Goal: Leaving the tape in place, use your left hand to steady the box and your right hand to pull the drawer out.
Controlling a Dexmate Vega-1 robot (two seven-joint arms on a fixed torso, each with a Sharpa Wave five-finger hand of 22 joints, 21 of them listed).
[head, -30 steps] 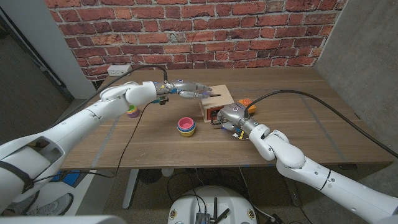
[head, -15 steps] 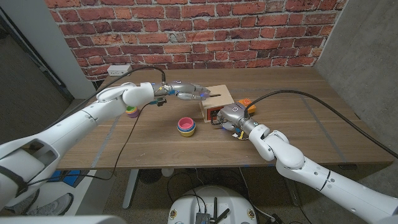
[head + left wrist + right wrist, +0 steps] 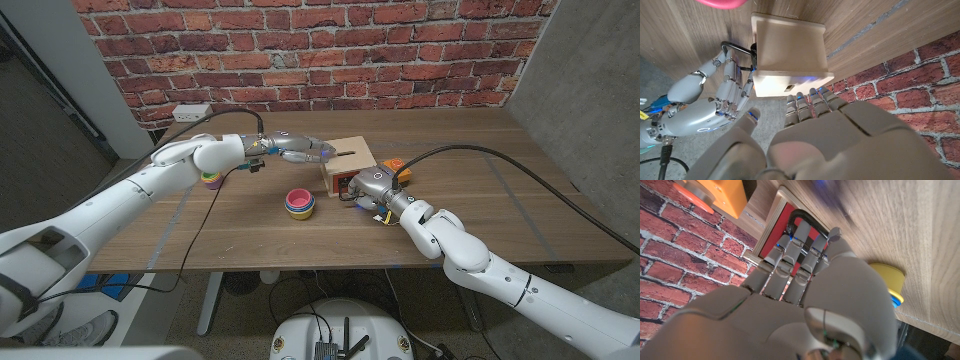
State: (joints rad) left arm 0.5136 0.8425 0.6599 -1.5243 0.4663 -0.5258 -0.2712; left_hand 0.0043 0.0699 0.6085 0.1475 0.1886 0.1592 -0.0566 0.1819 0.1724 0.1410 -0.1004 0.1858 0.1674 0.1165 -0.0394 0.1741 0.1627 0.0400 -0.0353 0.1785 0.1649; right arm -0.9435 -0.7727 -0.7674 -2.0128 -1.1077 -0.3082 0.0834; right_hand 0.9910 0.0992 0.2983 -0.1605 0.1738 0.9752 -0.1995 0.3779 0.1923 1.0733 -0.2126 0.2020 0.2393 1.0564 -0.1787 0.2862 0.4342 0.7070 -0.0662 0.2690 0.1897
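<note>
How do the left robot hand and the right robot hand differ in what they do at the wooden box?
The left robot hand reaches over the top of the wooden box, fingers extended; the right robot hand is at its front. The right robot hand curls its fingers around the black handle; the left grips nothing. Both are grey.

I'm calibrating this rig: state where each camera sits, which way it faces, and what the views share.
Head view: fixed above, looking down the wooden table; both arms show.
Left wrist view: behind the left hand, facing the pale wooden box.
Right wrist view: behind the right hand, facing the red drawer front's black handle.
All three share the box.
</note>
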